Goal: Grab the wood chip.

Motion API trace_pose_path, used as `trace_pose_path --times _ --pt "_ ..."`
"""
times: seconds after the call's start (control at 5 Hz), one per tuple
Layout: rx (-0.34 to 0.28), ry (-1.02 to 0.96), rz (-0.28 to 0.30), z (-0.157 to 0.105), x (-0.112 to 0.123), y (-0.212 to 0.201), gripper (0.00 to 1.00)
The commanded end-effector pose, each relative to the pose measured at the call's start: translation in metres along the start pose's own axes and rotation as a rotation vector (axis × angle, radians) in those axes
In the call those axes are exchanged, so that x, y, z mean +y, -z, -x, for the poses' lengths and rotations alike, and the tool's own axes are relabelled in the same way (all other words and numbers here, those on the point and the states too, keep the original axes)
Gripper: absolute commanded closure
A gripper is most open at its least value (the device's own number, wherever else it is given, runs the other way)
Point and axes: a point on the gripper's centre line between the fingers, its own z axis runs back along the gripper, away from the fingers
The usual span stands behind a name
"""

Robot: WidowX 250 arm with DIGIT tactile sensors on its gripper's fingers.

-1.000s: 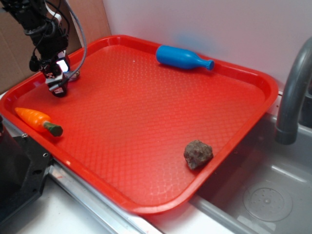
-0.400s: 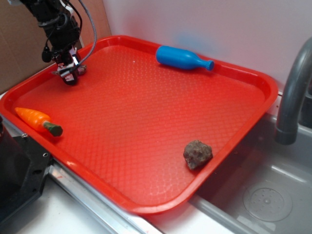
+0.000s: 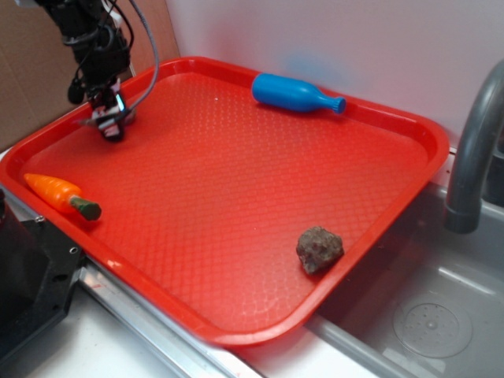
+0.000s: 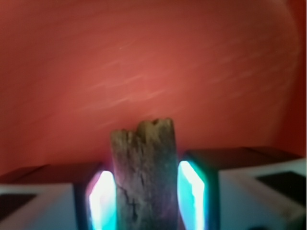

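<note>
Your gripper [image 3: 109, 126] sits at the far left corner of the red tray [image 3: 236, 331], and your wrist view shows why: the wood chip [image 4: 144, 177] stands clamped between the two fingers [image 4: 194, 194], its grey-brown cracked surface filling the gap and its ragged upper end poking past the fingertips toward the tray floor. Both pads press against the chip's sides (the glowing cyan strips on either side are the pads' inner faces, lit from within). In the exterior view the chip itself is mostly hidden by the claw; you can make out only a small greyish bit at the gripper's tip, so whether it touches the tray surface or hangs just above it cannot be told from here. The arm comes down from the upper left, its cable looping over the tray's back rim. The rest of your tray is spread out well apart from the gripper: the orange carrot [image 3: 59, 194] with its green stem lies along the left rim, nearer to you than the claw; the blue bottle [image 3: 293, 93] lies on its side by the far rim, neck pointing right; and the dark rock-like lump [image 3: 319, 248] rests near the right front edge. A grey faucet [image 3: 472, 150] rises over the sink [image 3: 433, 323] at the right.
</note>
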Motion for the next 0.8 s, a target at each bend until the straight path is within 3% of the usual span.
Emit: trace_pose_path --times 0.0,0.2,0.4,0.6 --pt "-0.100 -0.103 -0.088 -0.049 -0.084 -0.106 1.00" --pt "-0.145 -0.331 -0.080 -0.065 -0.111 -0.157 1.00" --pt "-0.099 -0.484 -0.002 -0.075 -0.118 -0.177 1.00" --pt "-0.150 -0.551 0.022 -0.070 -0.118 -0.181 1.00"
